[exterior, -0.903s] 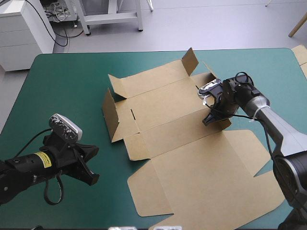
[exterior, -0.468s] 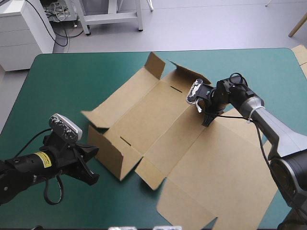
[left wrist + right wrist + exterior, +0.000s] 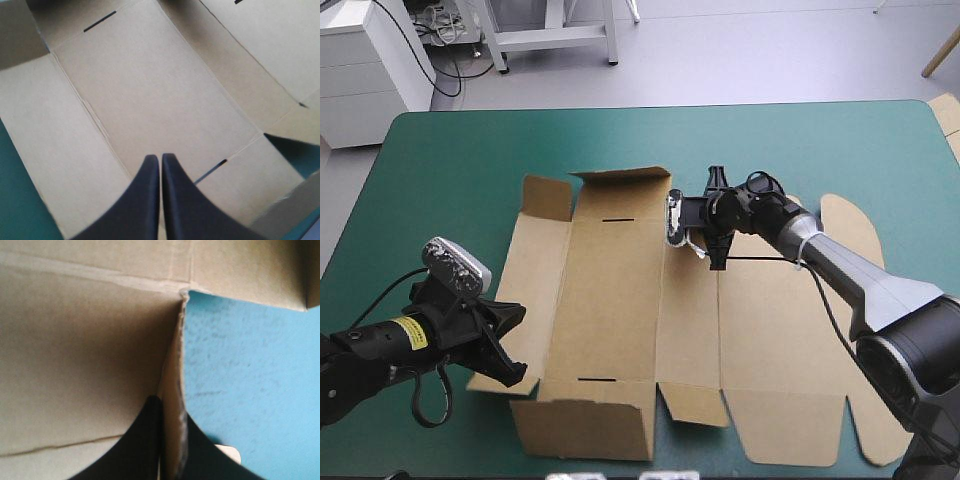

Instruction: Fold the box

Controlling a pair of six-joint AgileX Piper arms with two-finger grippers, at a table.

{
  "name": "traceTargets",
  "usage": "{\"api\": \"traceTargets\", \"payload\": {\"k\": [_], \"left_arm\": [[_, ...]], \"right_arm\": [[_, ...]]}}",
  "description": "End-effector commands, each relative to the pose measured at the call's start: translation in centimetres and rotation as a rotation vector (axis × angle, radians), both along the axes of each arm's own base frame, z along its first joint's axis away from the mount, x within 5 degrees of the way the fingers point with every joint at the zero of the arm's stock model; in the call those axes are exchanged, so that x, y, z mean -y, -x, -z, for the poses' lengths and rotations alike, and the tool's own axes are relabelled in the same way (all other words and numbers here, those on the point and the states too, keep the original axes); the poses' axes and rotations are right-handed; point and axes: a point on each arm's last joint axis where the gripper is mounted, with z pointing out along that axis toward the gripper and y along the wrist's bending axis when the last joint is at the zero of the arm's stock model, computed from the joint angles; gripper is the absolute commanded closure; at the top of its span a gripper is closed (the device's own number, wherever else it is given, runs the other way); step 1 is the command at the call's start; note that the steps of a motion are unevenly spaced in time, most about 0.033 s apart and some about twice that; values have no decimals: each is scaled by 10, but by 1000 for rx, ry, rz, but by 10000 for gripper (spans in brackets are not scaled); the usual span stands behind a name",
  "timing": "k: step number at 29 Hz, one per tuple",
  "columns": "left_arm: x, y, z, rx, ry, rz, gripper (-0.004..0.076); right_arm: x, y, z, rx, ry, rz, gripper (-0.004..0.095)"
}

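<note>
The teal-green tabletop is smooth and plain, and the brown box lies across its middle and near side as a cut sheet of board, partly raised. From above, the long base panel runs from far to near with a short dark slot at each end. A wall stands up along the near edge, and flaps rise at the far left corner. The wide lid panel with rounded tabs lies flat toward the right. A bit of pale board shows at the far right corner. The right pincer reaches in over the far middle. Only its wrist view shows the grip: the right pincer is all but closed on a thin upright edge of board, rough and fibrous along the cut. The left pincer hovers at the box's near left. Its own view shows the black fingers pressed together with nothing between them, over matte, creased board.
</note>
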Motion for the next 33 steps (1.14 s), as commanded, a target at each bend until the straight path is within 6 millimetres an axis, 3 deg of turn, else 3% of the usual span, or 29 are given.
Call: {"api": "traceTargets", "payload": {"k": [1,19,28,30,32,33], "left_arm": [[1,0,-15,61,69,-10,731],[1,0,-14,55,66,-9,731],[1,0,-14,55,66,-9,731],[1,0,-14,55,66,-9,731],[1,0,-14,55,66,-9,731],[1,0,-14,55,66,-9,731]], "right_arm": [[-8,-1,-38,213,-31,-84,930],[-17,-9,-13,120,-135,46,930],[-18,-9,-14,125,-147,53,917],[-17,-9,-14,118,-143,54,854],[-17,-8,-13,107,-133,54,712],[-16,-8,-12,100,-126,54,498]]}}
